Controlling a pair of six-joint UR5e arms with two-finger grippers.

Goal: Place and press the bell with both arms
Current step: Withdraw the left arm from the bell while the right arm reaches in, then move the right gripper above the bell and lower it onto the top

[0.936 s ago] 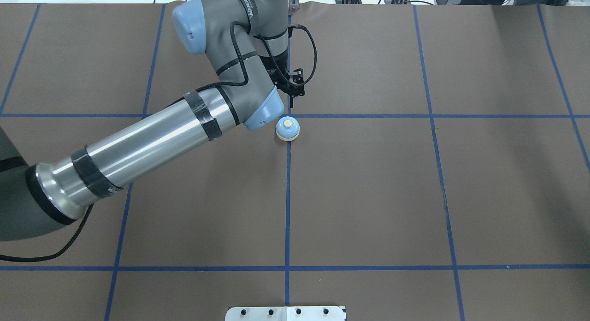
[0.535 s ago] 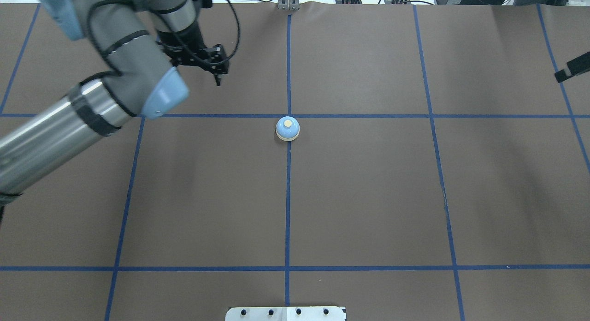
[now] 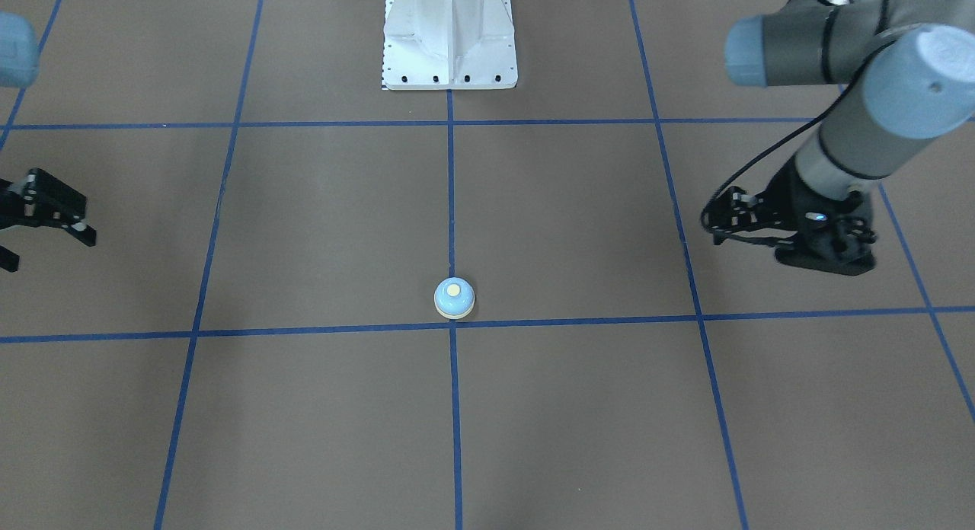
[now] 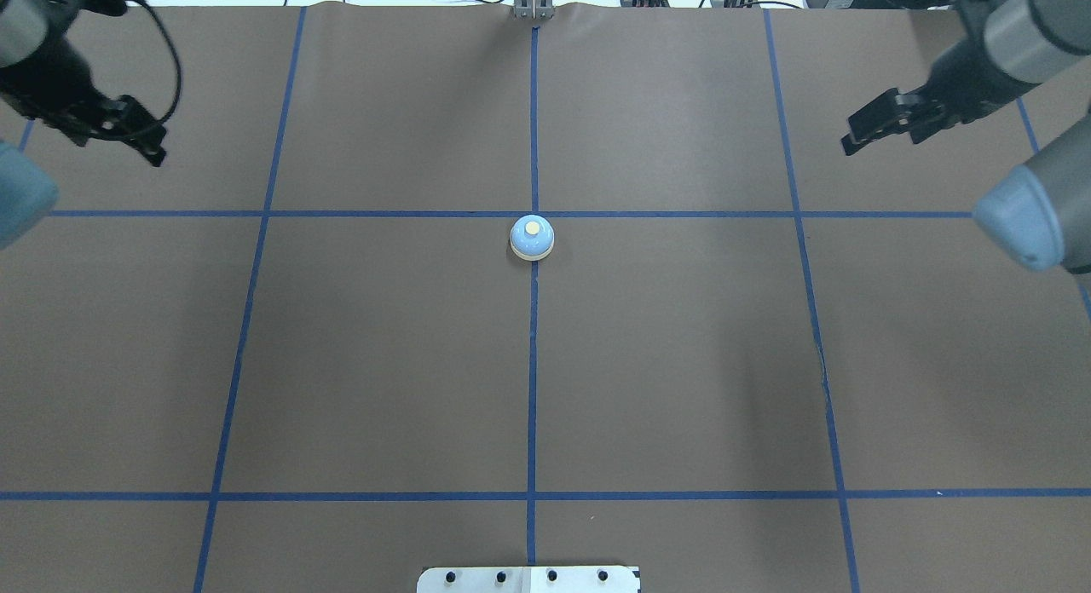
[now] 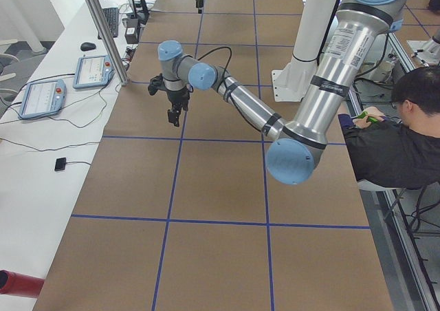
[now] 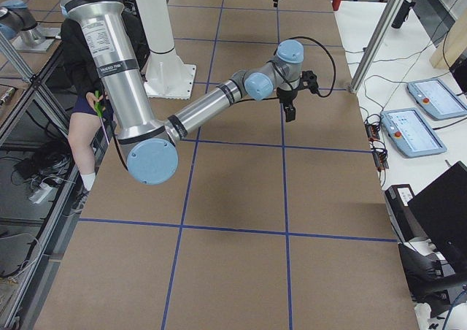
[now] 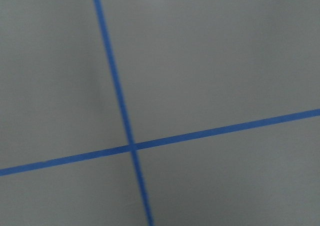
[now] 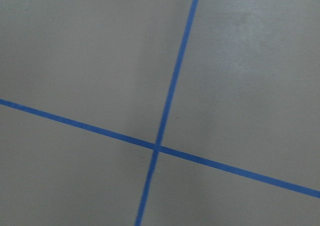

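The small light-blue bell (image 4: 532,238) with a cream button stands upright and alone at the table's middle, on a blue tape line; it also shows in the front view (image 3: 454,298). My left gripper (image 4: 156,156) hangs far off at the back left, fingers open and empty; it shows in the front view (image 3: 826,257) and the left view (image 5: 175,120) too. My right gripper (image 4: 848,146) is at the back right, fingers open, empty, and shows at the front view's left edge (image 3: 85,237) and in the right view (image 6: 290,116). Both wrist views show only brown table and tape.
The white bolted pedestal (image 4: 528,578) sits at the near edge (image 3: 449,35). Blue tape lines (image 4: 533,363) grid the brown table. A person (image 5: 392,146) sits beside the robot. Teach pendants (image 5: 93,70) lie on side benches. A metal post (image 4: 533,1) stands at the far edge.
My left arm has swung away from the bell to the far back left. My right gripper has come further in at the back right. The bell has not moved.
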